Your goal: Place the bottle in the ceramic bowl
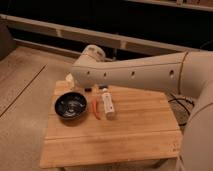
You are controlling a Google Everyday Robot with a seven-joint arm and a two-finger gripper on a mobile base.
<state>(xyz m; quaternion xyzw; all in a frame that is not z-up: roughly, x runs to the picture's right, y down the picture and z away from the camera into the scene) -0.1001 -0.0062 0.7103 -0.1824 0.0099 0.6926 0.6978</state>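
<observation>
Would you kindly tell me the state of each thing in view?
ceramic bowl: upright, empty.
bottle: lying on its side on the table, outside the bowl.
orange stick: lying flat between bowl and bottle.
white cup: at the far edge, partly behind the arm.
claw: near the bottle's far end, mostly hidden by the arm.
</observation>
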